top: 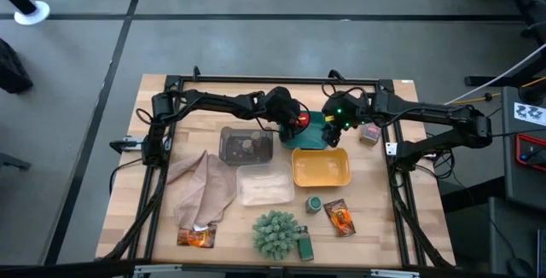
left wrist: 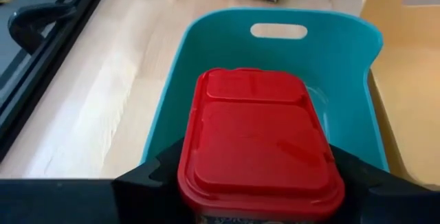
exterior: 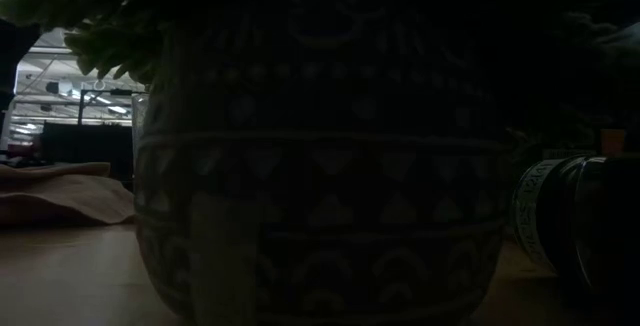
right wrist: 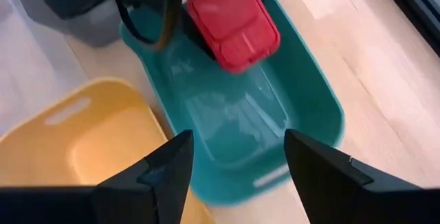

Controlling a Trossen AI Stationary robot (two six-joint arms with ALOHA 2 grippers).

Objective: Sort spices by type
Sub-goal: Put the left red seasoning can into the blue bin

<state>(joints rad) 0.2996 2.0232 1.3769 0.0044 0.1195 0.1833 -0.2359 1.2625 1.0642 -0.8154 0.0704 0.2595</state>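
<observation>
High view: one red tub (top: pixel 302 121), left gripper (left wrist: pixel 258 176) clasps it; right gripper (right wrist: pixel 237 157) agape.

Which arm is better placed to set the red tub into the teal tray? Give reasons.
The left. Its gripper holds the red tub directly above the teal tray. The right gripper hovers open and empty over the same tray.

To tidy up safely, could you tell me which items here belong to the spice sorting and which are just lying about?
Job: red tub in left gripper, patterned box, two green jars, two orange sachets, teal tray.
Lying about: cloth, plant ball.
</observation>
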